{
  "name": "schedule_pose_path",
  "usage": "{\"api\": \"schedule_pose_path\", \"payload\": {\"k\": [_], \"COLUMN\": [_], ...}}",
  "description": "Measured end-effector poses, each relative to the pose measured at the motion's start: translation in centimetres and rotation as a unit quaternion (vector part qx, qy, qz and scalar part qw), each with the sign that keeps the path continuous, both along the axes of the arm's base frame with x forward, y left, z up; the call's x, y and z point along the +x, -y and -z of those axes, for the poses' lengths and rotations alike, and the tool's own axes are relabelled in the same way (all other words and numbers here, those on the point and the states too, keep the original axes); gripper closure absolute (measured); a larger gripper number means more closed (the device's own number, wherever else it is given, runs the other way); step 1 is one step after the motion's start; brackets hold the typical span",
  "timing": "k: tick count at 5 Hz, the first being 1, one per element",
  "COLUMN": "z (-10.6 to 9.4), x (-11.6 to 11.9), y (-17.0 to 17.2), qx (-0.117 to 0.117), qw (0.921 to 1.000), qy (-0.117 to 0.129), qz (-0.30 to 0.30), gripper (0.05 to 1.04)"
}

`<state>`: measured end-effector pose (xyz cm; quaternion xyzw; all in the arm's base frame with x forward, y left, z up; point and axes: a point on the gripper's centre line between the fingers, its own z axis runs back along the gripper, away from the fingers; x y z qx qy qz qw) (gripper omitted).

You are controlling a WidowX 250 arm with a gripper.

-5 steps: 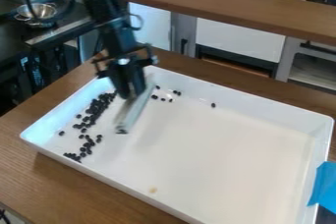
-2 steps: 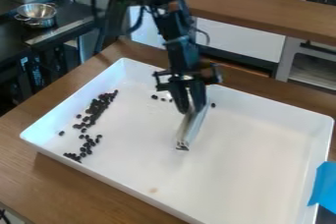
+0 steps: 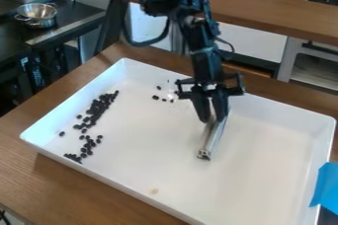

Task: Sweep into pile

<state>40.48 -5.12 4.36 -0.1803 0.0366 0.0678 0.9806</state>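
Observation:
The black gripper (image 3: 212, 119) hangs over the middle of the white tray (image 3: 267, 169), shut on a silvery, bar-shaped sweeping tool (image 3: 211, 142) that slants down toward the tray floor. Many black beans (image 3: 98, 108) lie in a loose band along the tray's left side, with a second cluster (image 3: 88, 145) just below it. A few more beans (image 3: 163, 99) are scattered near the back wall, left of the gripper. Whether the tool touches the tray floor I cannot tell.
The tray's raised walls surround the work area on a wooden table (image 3: 39, 179). Blue tape (image 3: 324, 188) covers part of the right wall. A raised wooden shelf (image 3: 264, 12) runs behind, and a metal colander (image 3: 37, 15) stands on a dark counter at the upper left.
From beside the beans at the left, the gripper has carried the tool right to the tray's middle. The left clusters look unchanged.

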Motion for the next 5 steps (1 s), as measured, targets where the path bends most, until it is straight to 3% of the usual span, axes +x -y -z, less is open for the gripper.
{"api": "schedule_pose_path", "payload": {"k": [2, 5], "z": [0.3, 0.8], "x": [1.0, 0.9], "y": [0.5, -4.5], "qx": [0.002, -0.001], "qw": [0.9999, 0.9994], "qy": [-0.004, -0.011], "qz": [-0.01, -0.034], "gripper": [0.774, 0.774]}}
